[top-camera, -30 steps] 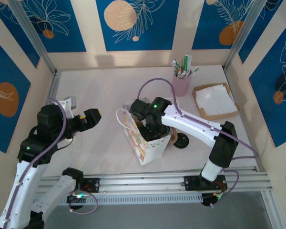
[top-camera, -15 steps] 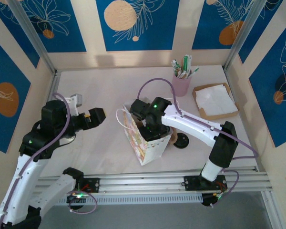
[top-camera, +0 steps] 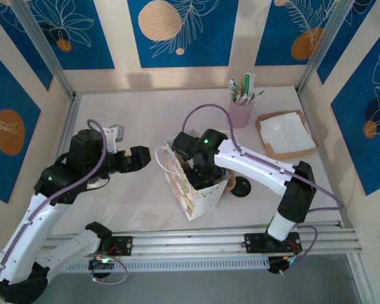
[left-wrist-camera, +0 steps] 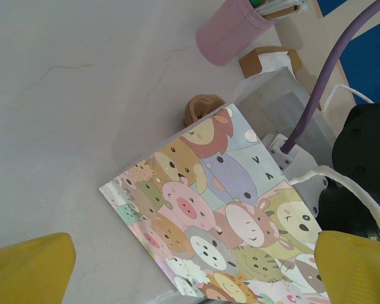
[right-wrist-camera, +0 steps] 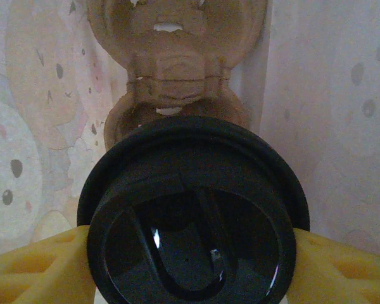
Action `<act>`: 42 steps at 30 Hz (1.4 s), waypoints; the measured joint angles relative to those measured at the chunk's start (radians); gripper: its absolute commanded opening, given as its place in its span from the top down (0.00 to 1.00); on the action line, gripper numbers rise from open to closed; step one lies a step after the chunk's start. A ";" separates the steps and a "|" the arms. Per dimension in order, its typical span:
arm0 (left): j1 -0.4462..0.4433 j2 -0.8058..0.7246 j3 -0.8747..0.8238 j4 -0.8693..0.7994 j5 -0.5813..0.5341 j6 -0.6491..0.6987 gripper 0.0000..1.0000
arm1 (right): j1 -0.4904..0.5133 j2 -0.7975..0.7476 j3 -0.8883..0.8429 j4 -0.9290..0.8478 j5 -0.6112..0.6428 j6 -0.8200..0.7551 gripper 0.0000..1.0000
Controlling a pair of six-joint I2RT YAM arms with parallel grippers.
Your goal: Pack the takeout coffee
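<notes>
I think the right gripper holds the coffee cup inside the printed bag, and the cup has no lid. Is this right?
Not quite. The coffee cup has a round black lid on it; the right wrist view shows this. The rest holds: the right gripper grips it inside the printed bag.

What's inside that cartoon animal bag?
The right hand holds the takeout coffee in there: its black lid shows between the yellow fingers, with a brown moulded piece beyond. The lid hides the cup's body and the floor of the bag.
</notes>
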 measured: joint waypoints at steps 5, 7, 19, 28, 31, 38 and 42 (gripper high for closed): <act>-0.008 0.012 0.000 0.003 -0.005 0.000 0.03 | 0.000 0.000 0.000 -0.003 -0.013 0.000 0.32; -0.012 0.016 0.000 0.003 -0.008 0.000 0.03 | 0.000 0.000 0.000 -0.003 -0.020 0.000 0.32; -0.033 0.019 -0.017 0.007 -0.012 -0.001 0.04 | -0.003 0.000 0.005 -0.008 -0.061 -0.011 0.32; -0.039 0.024 -0.024 0.008 -0.020 -0.001 0.04 | -0.009 0.000 0.005 -0.013 -0.072 -0.011 0.32; -0.040 0.024 -0.026 0.010 -0.021 -0.001 0.04 | -0.010 0.000 0.005 -0.014 -0.076 -0.011 0.32; -0.042 0.023 -0.034 0.011 -0.027 -0.001 0.04 | -0.010 0.000 0.005 -0.014 -0.083 -0.011 0.32; -0.042 0.023 -0.034 0.011 -0.027 -0.001 0.04 | -0.010 0.000 0.005 -0.015 -0.084 -0.011 0.32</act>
